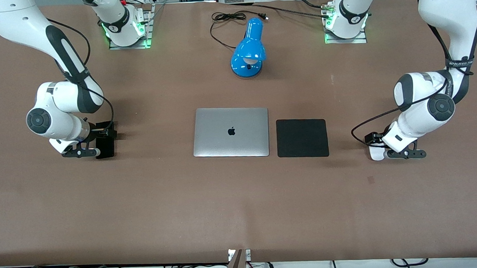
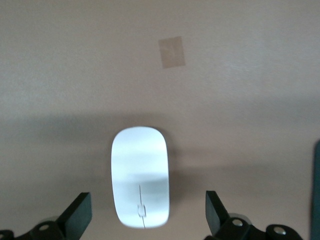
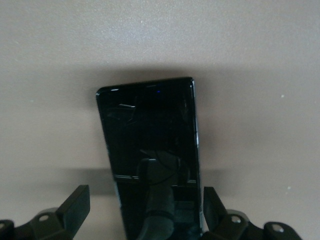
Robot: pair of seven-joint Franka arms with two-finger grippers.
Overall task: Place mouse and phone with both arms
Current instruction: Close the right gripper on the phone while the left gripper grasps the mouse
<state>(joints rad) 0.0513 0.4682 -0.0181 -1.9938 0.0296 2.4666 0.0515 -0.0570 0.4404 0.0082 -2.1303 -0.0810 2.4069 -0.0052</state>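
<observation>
Brown tabletop (image 1: pixel 144 204), with closed laptop (image 1: pixel 230 132) and black pad (image 1: pixel 302 138) at centre. Right gripper (image 3: pixel 145 212) hangs spread over the phone (image 3: pixel 150 155) at the right arm's end; fingers (image 3: pixel 75 205) flank its long sides. Left gripper (image 2: pixel 147 217), likewise agape, straddles the mouse (image 2: pixel 139 175) at the left arm's end, long axis between the fingers (image 2: pixel 216 210). Each object lies directly beneath its own arm.

I read no words; only a black apple logo (image 1: pixel 231 130) shows, centred on the silver laptop (image 1: pixel 230 132) lid.
</observation>
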